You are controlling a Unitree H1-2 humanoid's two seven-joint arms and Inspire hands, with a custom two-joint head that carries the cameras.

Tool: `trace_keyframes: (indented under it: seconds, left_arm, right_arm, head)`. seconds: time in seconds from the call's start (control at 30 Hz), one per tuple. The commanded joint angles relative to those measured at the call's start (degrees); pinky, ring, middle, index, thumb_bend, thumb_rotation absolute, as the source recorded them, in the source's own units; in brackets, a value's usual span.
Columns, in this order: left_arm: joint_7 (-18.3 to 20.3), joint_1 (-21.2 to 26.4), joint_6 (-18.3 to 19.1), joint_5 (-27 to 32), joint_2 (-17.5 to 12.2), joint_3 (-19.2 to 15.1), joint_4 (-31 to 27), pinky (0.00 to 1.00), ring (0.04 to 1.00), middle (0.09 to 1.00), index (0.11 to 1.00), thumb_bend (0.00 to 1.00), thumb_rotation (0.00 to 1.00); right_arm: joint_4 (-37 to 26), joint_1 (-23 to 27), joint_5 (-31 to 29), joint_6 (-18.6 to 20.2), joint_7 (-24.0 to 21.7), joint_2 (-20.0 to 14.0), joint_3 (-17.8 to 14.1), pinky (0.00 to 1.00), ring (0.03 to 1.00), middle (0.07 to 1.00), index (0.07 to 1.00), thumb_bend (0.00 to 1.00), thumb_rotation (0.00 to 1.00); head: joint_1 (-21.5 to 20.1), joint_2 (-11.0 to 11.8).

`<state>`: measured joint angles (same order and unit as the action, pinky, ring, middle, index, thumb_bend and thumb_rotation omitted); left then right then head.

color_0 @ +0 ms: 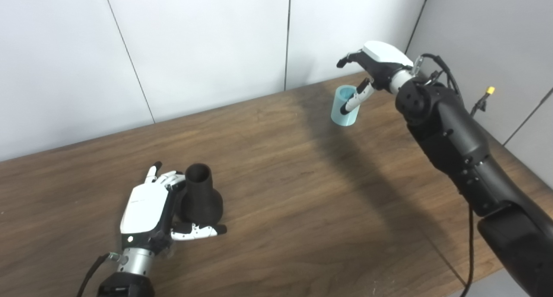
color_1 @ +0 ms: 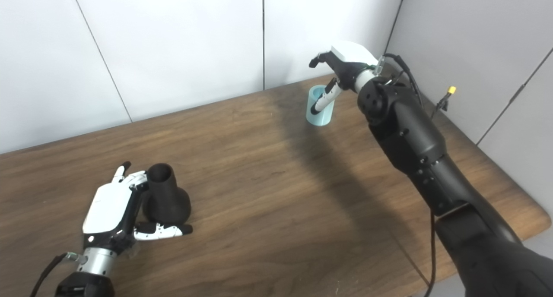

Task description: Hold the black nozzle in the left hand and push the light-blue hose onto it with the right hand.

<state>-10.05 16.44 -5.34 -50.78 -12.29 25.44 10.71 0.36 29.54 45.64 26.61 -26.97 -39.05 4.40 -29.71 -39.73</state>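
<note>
- Nozzle [color_0: 202, 195]: you'll see it upright on the table [color_0: 302, 210], near-left, left hand [color_0: 149, 210] spread beside it, not gripping.
- Light-blue hose [color_0: 344, 107] stands far-right; right hand [color_0: 373, 68] above it, fingers apart, thumb at rim.

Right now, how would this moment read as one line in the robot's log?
left hand: open around black nozzle, upright on table | right hand: open, thumb at light-blue hose | parts far apart, not joined
</note>
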Motion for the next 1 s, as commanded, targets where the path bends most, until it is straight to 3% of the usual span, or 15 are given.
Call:
trace_keyframes:
  seconds: [0.0, 0.27, 0.33, 0.43, 0.5, 0.67, 0.77, 0.97]
  left_arm:
    - [-0.55, -3.14, -0.54, -0.3, -1.65, 0.13, 1.37, 1.0, 0.808, 0.707, 0.483, 0.52, 0.05]
    - [0.31, -3.36, -0.2, -0.3, -1.55, 0.0, 0.94, 1.0, 0.809, 0.712, 0.483, 0.52, 0.05]
    - [0.29, -3.39, -0.27, -0.39, -1.49, 0.01, 0.98, 1.0, 0.808, 0.714, 0.483, 0.52, 0.05]
    - [0.25, -3.49, -0.24, -0.54, -1.47, 0.02, 0.74, 1.0, 0.808, 0.713, 0.483, 0.52, 0.05]
    - [0.62, -3.61, 0.04, -0.53, -1.47, -0.03, 0.31, 1.0, 0.812, 0.715, 0.483, 0.52, 0.05]
    - [0.67, -3.94, 0.13, -0.75, -1.56, -0.14, -0.18, 1.0, 0.813, 0.715, 0.483, 0.52, 0.05]
    - [0.59, -4.07, 0.03, -0.78, -1.46, -0.27, -0.14, 1.0, 0.81, 0.715, 0.483, 0.52, 0.05]
    - [0.86, -4.18, 0.22, -1.1, -1.3, -0.32, -0.21, 1.0, 0.813, 0.716, 0.483, 0.52, 0.05]
  right_arm:
    - [0.21, 3.44, 1.16, 0.21, 0.62, -1.47, 0.09, 0.86, 0.929, 0.876, 0.802, 0.93, 0.21]
    - [5.78, 5.71, 0.93, 0.07, 1.05, -1.45, 2.8, 0.88, 0.971, 0.915, 0.824, 0.93, 0.2]
    - [7.15, 6.25, 0.74, 0.09, 1.19, -1.14, 3.19, 0.91, 0.944, 0.903, 0.828, 0.91, 0.18]
    - [8.96, 6.76, 0.11, -0.4, 2.4, -0.79, 3.66, 0.7, 0.813, 0.842, 0.825, 0.9, 0.15]
    - [10.1, 6.74, -0.87, -1.08, 3.02, -0.6, 3.51, 0.65, 0.762, 0.805, 0.821, 0.9, 0.12]
    - [13.01, 6.43, -3.48, -2.5, 5.19, -0.47, 3.03, 0.63, 0.741, 0.823, 0.805, 0.9, 0.08]
    - [13.21, 6.2, -4.54, -2.16, 5.78, -0.62, 3.01, 0.57, 0.722, 0.866, 0.82, 0.89, 0.05]
    - [13.68, 5.91, -5.56, -2.75, 6.26, -1.24, 3.7, 0.64, 0.761, 0.838, 0.818, 0.89, 0.07]
  head:
    - [0.02, -0.1]
    - [0.48, -0.34]
    - [0.56, -0.39]
    - [0.66, -0.5]
    - [0.85, -0.71]
    - [1.09, -0.98]
    - [1.29, -1.13]
    - [2.08, -1.52]
